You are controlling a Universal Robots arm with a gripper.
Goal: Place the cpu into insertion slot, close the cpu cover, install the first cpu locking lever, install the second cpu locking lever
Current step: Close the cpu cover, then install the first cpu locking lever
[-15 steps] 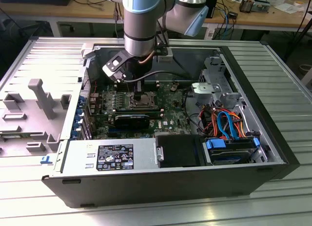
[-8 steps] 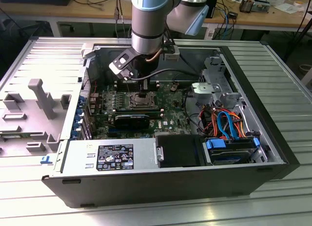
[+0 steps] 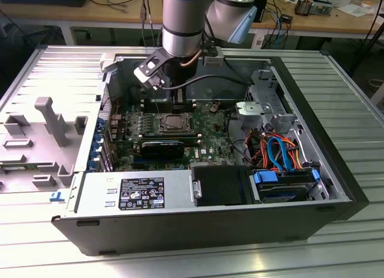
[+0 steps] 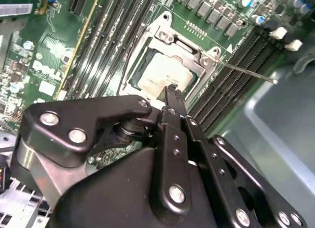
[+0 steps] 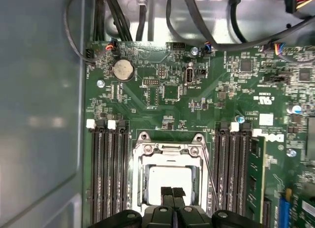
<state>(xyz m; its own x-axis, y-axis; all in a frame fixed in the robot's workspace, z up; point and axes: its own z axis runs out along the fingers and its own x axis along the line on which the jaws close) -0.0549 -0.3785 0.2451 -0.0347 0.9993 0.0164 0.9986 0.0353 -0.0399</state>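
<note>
No fine print reads clearly (even the power-supply label (image 3: 141, 193)).

Computer case (image 3: 198, 230) on ribbed table (image 3: 354, 110)

Black metal gripper (image 5: 173, 193) hides one edge of the flat square silver-grey cpu (image 5: 170, 175), and the thin silvery cpu cover (image 5: 137, 181) frame is cut off at the first wrist view's edge.

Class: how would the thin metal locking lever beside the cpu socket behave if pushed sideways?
The locking lever is a long thin rod free at one end, so it likely flexes springily. Its smooth metal could slip off the gripper.
</note>
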